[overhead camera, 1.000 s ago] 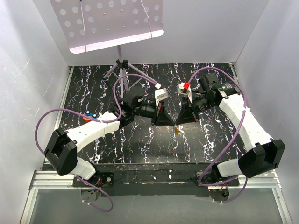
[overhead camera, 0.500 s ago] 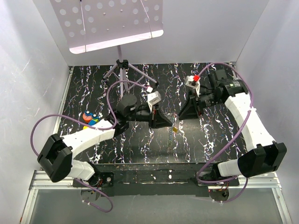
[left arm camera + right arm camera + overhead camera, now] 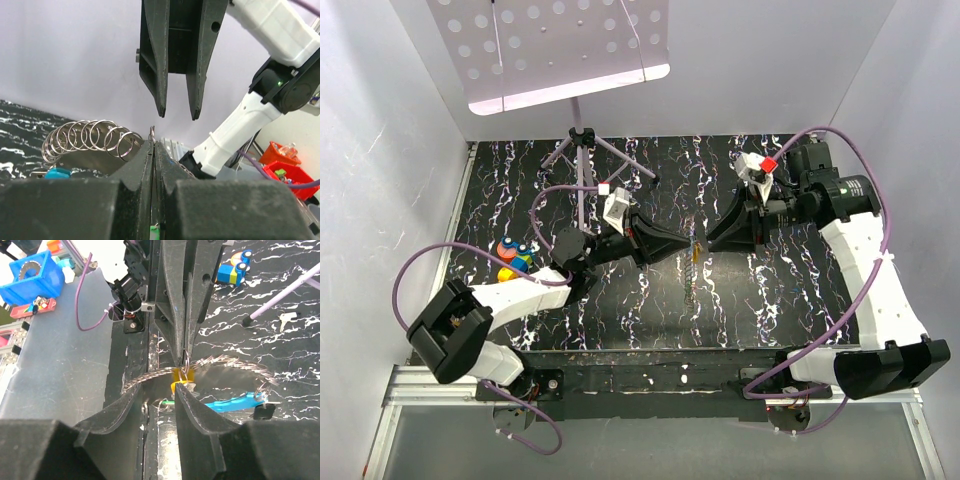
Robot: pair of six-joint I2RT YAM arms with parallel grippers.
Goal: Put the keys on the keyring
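My left gripper (image 3: 677, 246) (image 3: 153, 143) is shut on a small metal keyring (image 3: 185, 364), held up off the table. The yellow key (image 3: 181, 380) hangs from that ring just under the left fingertips (image 3: 186, 342). A long chain of linked rings (image 3: 235, 361) (image 3: 90, 140) hangs from the ring, clear of the table (image 3: 691, 285). A bright blue piece, apparently the blue key (image 3: 234, 402) (image 3: 57, 173), lies at the chain's far end beside a small black piece (image 3: 263, 411). My right gripper (image 3: 714, 240) (image 3: 175, 390) is open, facing the left one tip to tip, its fingers (image 3: 161, 100) apart from the ring.
A music stand's tripod (image 3: 582, 140) stands at the back, its perforated tray (image 3: 555, 45) overhead. A small blue, yellow and orange toy (image 3: 512, 256) (image 3: 232, 270) sits at the table's left. Purple cables loop off both arms. The black marbled table (image 3: 620, 310) ends at a metal rail in front.
My right gripper has opened and risen. My left gripper, still shut on the ring, has lifted, with the yellow key and chain hanging from it.
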